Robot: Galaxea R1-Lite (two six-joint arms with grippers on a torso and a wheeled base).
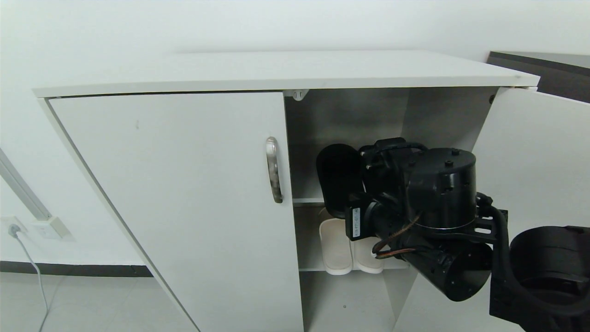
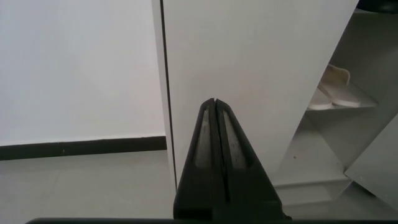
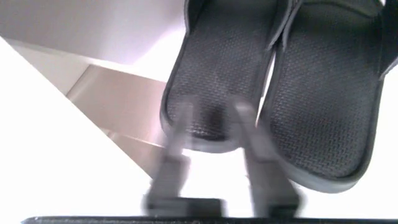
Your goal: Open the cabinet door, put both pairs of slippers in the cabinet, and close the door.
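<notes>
The white cabinet (image 1: 286,69) has its right door (image 1: 534,157) swung open and its left door (image 1: 184,193) closed. A white pair of slippers (image 1: 350,251) lies on the lower shelf, also seen as the white slippers (image 2: 336,93). A black slipper (image 1: 339,180) sits at the upper shelf's front edge, just ahead of my right arm inside the opening. The black pair (image 3: 311,81) lies side by side, and my right gripper (image 3: 211,106) is closing with its fingers on either side of one heel. My left gripper (image 2: 214,102) is shut and empty, low in front of the closed door.
A metal handle (image 1: 274,169) is on the closed left door. A wall socket with a plugged cable (image 1: 14,229) is low on the left wall above a dark baseboard. Bare floor lies in front of the cabinet (image 2: 93,186).
</notes>
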